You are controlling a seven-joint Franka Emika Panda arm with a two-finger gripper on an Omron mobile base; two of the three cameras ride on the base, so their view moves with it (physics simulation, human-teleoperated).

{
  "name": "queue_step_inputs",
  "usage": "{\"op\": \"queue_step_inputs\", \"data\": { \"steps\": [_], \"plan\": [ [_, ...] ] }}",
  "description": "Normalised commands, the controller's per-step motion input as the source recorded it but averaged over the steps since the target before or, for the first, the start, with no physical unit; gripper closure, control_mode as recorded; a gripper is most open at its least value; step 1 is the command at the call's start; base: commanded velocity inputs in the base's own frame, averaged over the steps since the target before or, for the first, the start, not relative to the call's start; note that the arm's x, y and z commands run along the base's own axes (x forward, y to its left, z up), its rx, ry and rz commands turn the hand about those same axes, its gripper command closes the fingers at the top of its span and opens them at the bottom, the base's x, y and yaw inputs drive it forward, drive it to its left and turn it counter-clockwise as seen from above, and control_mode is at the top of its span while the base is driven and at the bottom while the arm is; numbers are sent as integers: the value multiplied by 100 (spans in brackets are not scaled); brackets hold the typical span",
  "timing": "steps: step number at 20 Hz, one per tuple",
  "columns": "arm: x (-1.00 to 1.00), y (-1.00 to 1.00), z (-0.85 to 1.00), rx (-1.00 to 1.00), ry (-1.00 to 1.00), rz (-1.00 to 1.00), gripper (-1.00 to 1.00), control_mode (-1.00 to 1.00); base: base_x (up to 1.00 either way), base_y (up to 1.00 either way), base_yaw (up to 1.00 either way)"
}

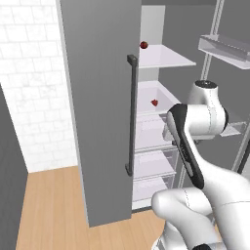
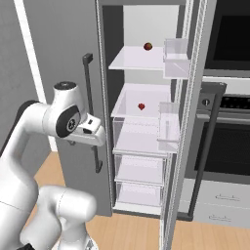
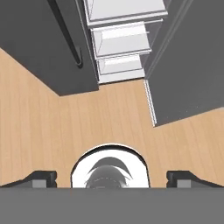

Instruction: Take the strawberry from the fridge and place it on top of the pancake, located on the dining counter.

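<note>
Now you are watching the gripper, jaws spread wide and empty, hanging over bare floor; the strawberry is sitting inside the fridge, door swung clear.

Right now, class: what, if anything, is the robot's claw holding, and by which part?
Nothing. The claw is open and empty, pointing down at the wooden floor. The strawberry lies on a fridge shelf.
</note>
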Motion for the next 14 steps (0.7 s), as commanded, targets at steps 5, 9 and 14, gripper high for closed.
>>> {"op": "queue_step_inputs", "data": {
  "steps": [5, 9, 14],
  "plan": [
    [-39, -3, -37, 0, 1, 0, -100, -100, 0, 0, 0],
    [-27, 4, -15, 0, -2, 2, -100, -100, 0, 0, 0],
    [0, 5, -1, 0, -2, 0, -100, -100, 0, 0, 0]
  ]
}}
